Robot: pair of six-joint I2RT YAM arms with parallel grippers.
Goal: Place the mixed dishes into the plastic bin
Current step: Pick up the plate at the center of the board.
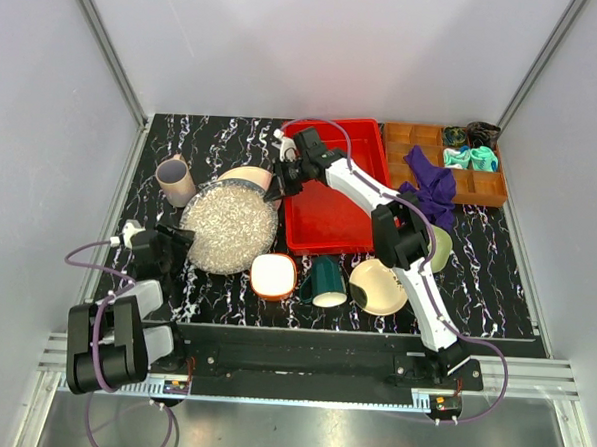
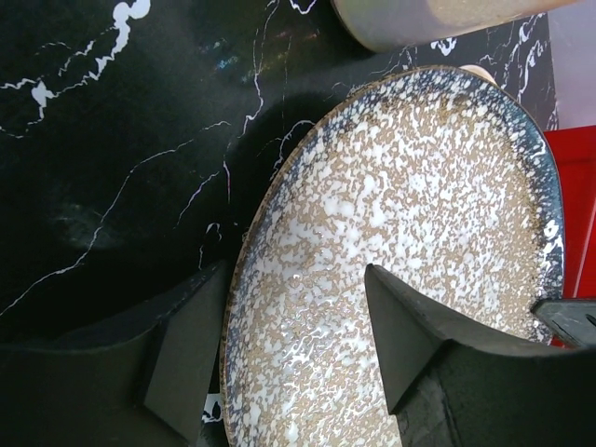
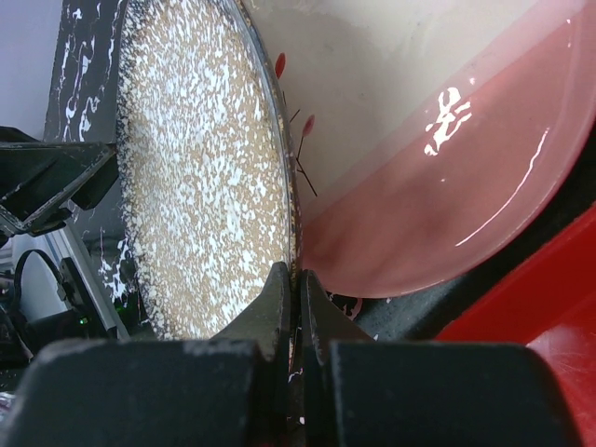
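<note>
The big speckled grey plate (image 1: 228,225) lies left of the red plastic bin (image 1: 330,200). My right gripper (image 1: 281,180) is shut on its far right rim (image 3: 295,277), next to the pink-cream plate (image 3: 419,177). My left gripper (image 2: 296,289) is open and straddles the plate's near left rim (image 2: 419,205), one finger outside the rim and one over its face. The mauve cup (image 1: 176,180), orange-white bowl (image 1: 273,275), dark green mug (image 1: 325,282) and pale yellow plate (image 1: 377,286) sit on the table. The light green bowl (image 1: 441,247) is partly hidden by the right arm.
A brown compartmented tray (image 1: 451,181) with purple cloth (image 1: 429,185) and teal cloths stands right of the bin. The mauve cup (image 2: 419,19) lies just beyond the speckled plate. Grey walls enclose the table on three sides.
</note>
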